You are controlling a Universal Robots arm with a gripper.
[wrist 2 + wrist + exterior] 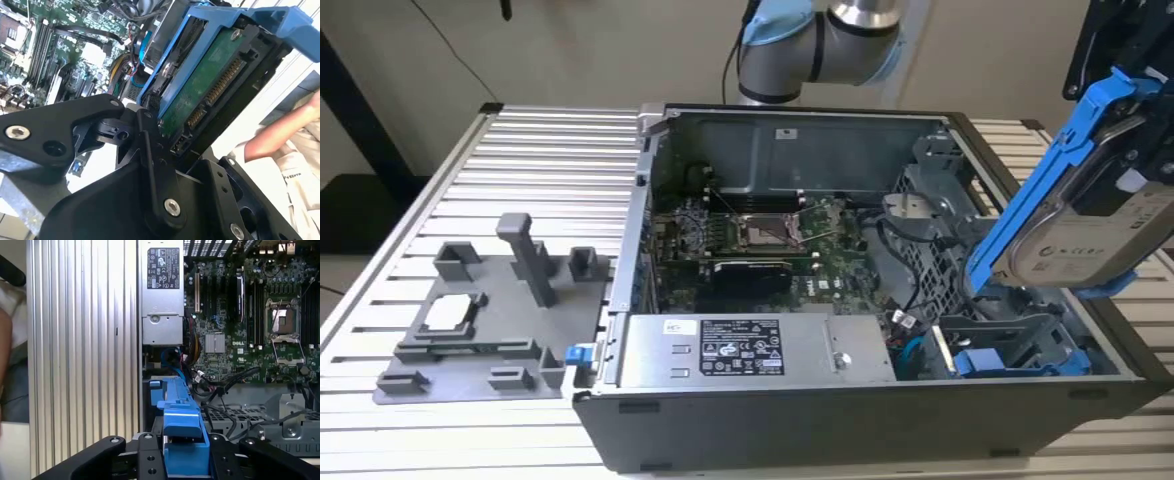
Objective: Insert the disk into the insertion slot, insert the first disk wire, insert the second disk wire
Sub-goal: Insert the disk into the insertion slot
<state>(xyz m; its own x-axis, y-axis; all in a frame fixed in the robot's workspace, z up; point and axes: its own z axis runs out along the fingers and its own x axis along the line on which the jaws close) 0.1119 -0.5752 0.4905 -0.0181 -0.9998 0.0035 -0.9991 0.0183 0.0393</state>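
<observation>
Slatted bench [547,150], open computer case [761,410]: the disk [1087,215] is pinched, tilted, in the hand [184,452] above the insertion slot [1021,335]; jamming against its walls is risked.

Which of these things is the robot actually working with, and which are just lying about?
In the job:
- the disk, clamped in the gripper above the computer case
- the insertion slot in the grey drive cage

Just lying about:
- power-supply box
- motherboard
- grey fixture on the table
- a person's arm
</observation>
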